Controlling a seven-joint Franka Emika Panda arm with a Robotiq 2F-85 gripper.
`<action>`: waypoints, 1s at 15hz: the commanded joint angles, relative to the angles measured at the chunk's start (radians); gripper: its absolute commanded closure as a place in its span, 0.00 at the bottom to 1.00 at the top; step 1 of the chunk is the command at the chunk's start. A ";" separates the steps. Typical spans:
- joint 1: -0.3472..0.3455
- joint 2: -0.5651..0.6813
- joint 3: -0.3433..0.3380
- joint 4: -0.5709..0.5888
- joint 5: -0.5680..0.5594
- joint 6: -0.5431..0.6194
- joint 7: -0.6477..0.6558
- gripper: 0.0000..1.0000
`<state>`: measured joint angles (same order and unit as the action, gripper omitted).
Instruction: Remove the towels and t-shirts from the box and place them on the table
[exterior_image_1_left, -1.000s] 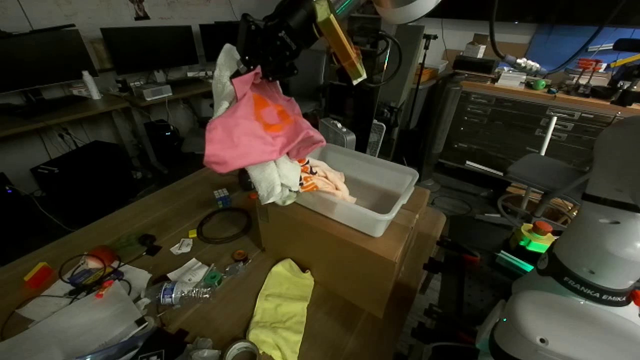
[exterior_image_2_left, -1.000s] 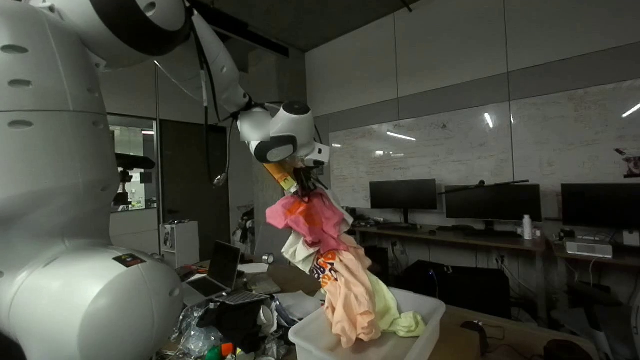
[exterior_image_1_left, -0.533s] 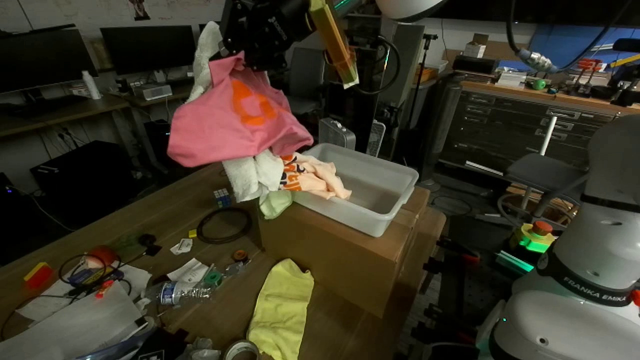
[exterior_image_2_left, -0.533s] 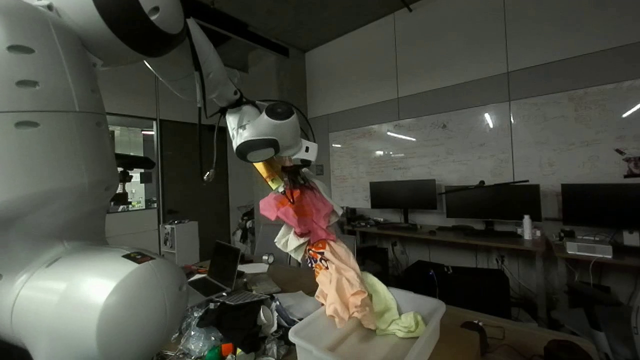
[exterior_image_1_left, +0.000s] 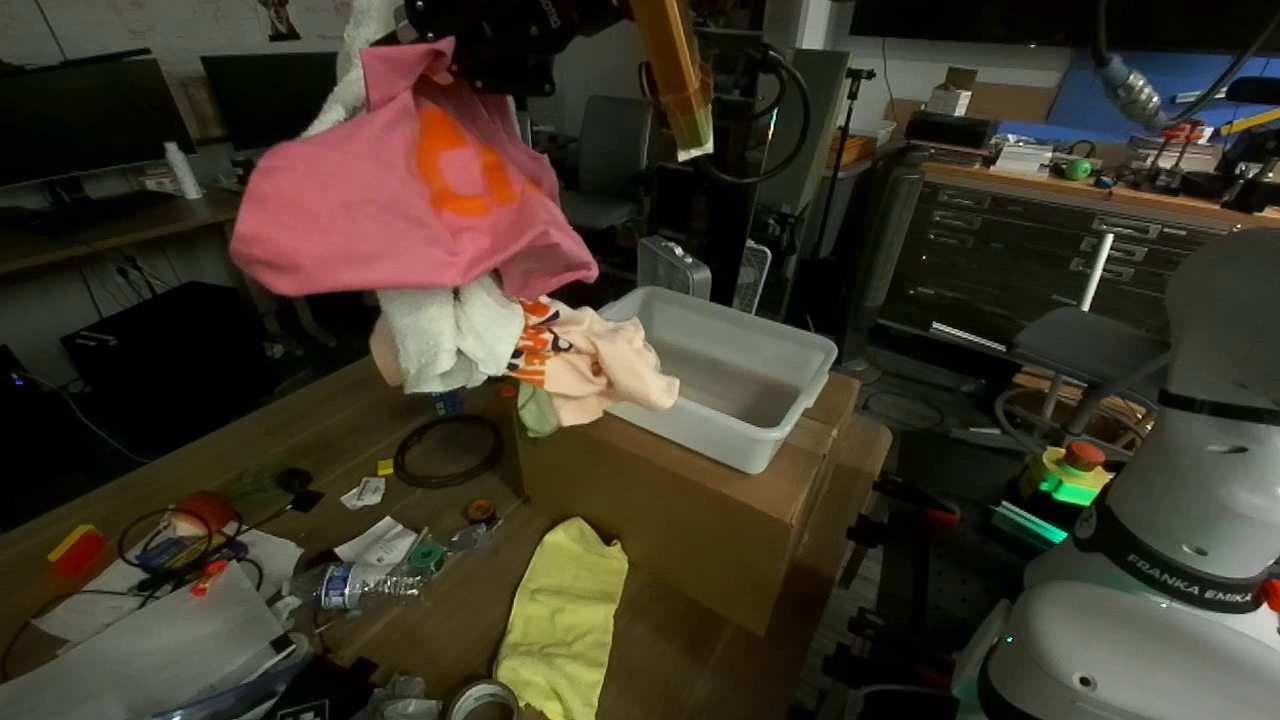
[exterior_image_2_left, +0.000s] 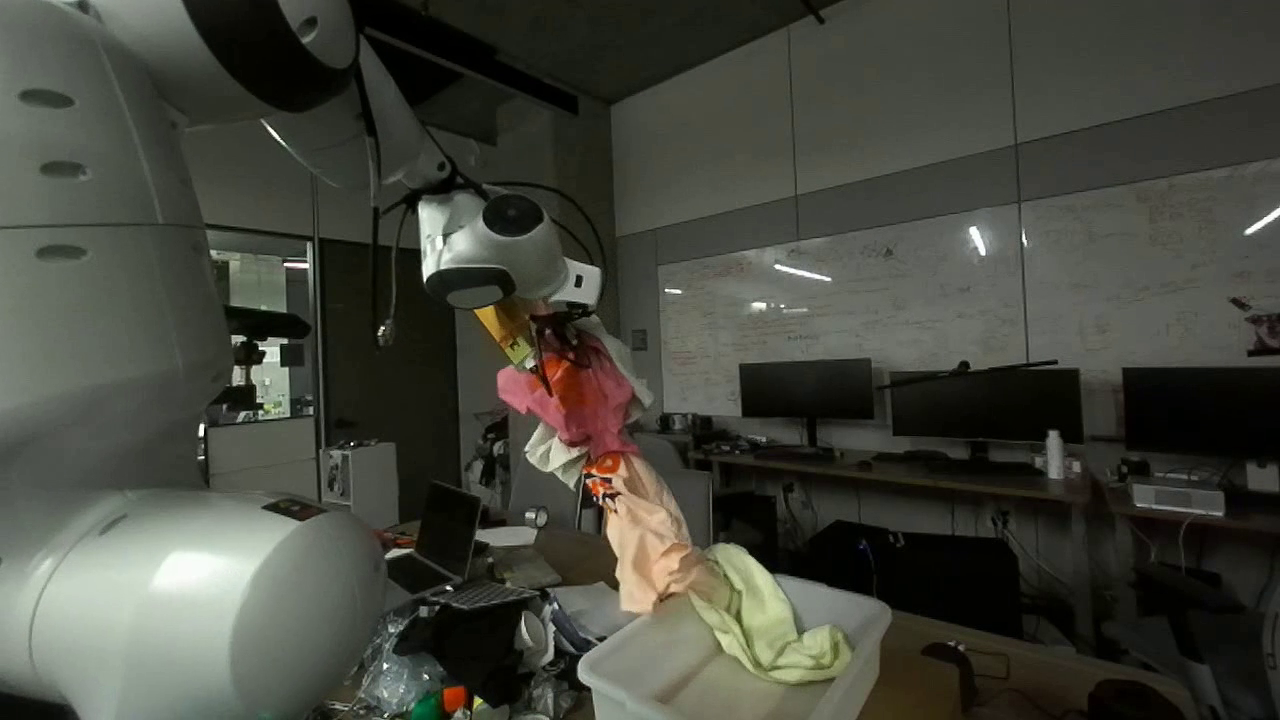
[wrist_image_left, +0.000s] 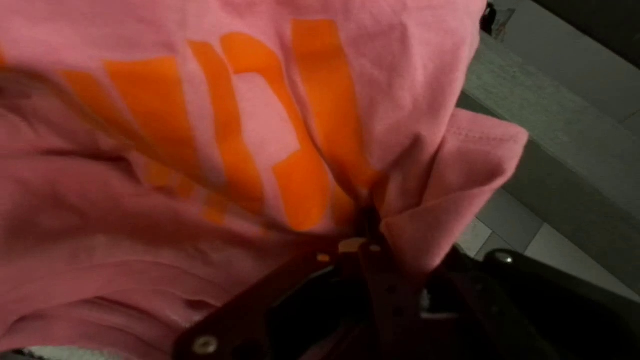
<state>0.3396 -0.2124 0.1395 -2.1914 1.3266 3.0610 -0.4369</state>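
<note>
My gripper (exterior_image_1_left: 430, 55) is shut on a pink t-shirt (exterior_image_1_left: 340, 215) with orange print, which fills much of the wrist view (wrist_image_left: 410, 65). A white towel (exterior_image_1_left: 430, 340) hangs with it. A peach t-shirt (exterior_image_2_left: 645, 530) with orange and dark print hangs below the bundle; what holds it is hidden. A light green towel (exterior_image_2_left: 760, 620) lies partly in the white plastic box (exterior_image_2_left: 865, 650), its upper end against the peach t-shirt. In an exterior view the bundle hangs left of the box (exterior_image_1_left: 700, 435), above the table. A yellow towel (exterior_image_1_left: 565, 620) lies on the table.
The box stands on a cardboard carton (exterior_image_1_left: 660, 510) on the wooden table (exterior_image_1_left: 700, 650). A black cable coil (exterior_image_1_left: 448, 480), a plastic bottle (exterior_image_1_left: 345, 588), tape (exterior_image_1_left: 485, 700) and papers (exterior_image_1_left: 150, 640) lie there. A laptop (exterior_image_2_left: 450, 530) stands behind clutter.
My gripper has moved away from the box and upward, left in both exterior views, carrying the bundle. The peach t-shirt has been drawn up to the box's edge; the green towel is stretched toward it.
</note>
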 joint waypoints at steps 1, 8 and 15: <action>0.029 -0.020 0.014 0.056 0.052 0.053 -0.024 0.97; -0.008 0.094 0.050 0.064 -0.140 0.107 0.060 0.84; -0.158 0.244 -0.009 -0.123 -0.709 0.131 0.309 0.29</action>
<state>0.2425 0.0125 0.1657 -2.2494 0.7902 3.1843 -0.2143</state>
